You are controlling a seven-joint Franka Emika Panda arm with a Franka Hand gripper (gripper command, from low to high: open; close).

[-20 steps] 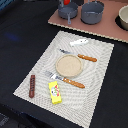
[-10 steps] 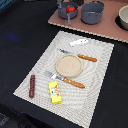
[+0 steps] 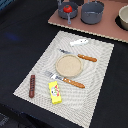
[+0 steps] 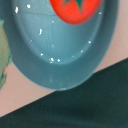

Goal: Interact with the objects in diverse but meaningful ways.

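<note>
A red tomato-like ball [image 3: 67, 9] lies inside the left grey pot [image 3: 73, 14] at the back. The wrist view looks straight down on the ball [image 4: 75, 11] and the pot's grey inside [image 4: 50, 55]. My gripper [image 3: 62, 3] shows only as a dark shape at the exterior view's top edge, just above that pot. One finger shows at the wrist view's left edge. On the striped placemat [image 3: 100, 75] lie a white oblong piece [image 3: 79, 42], a yellow packet with red print [image 3: 55, 92] and a dark brown stick [image 3: 32, 85].
A round tan plate [image 3: 68, 64] sits mid-mat between a wooden-handled knife [image 3: 82, 57] and fork [image 3: 69, 80]. A second grey pot [image 3: 92, 12] and a pale bowl [image 3: 123, 17] stand on the pinkish board [image 3: 100, 29]. The table around is black.
</note>
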